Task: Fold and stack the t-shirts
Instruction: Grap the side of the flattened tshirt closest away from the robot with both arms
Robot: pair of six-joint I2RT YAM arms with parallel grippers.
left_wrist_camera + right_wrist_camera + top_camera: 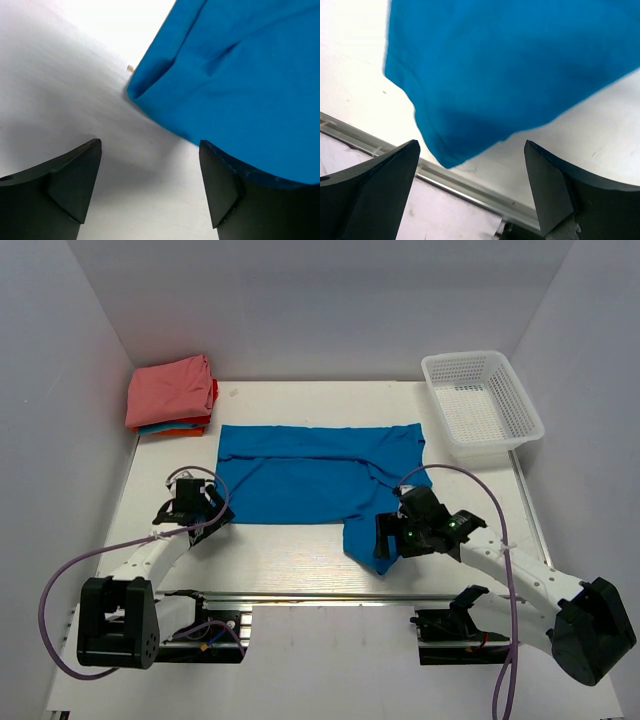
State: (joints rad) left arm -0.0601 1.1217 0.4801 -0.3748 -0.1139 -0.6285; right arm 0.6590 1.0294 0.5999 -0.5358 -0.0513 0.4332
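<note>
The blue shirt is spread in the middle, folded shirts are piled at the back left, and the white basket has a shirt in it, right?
No, the white basket is empty, as the top view shows. The blue shirt is indeed spread in the middle, with the folded shirts piled at the back left.

Matt blue cloth t-shirt (310, 475), white plastic mesh basket (483, 403)

Blue t-shirt (310, 475); salmon-pink folded shirt (168, 390); white basket (482, 405).
</note>
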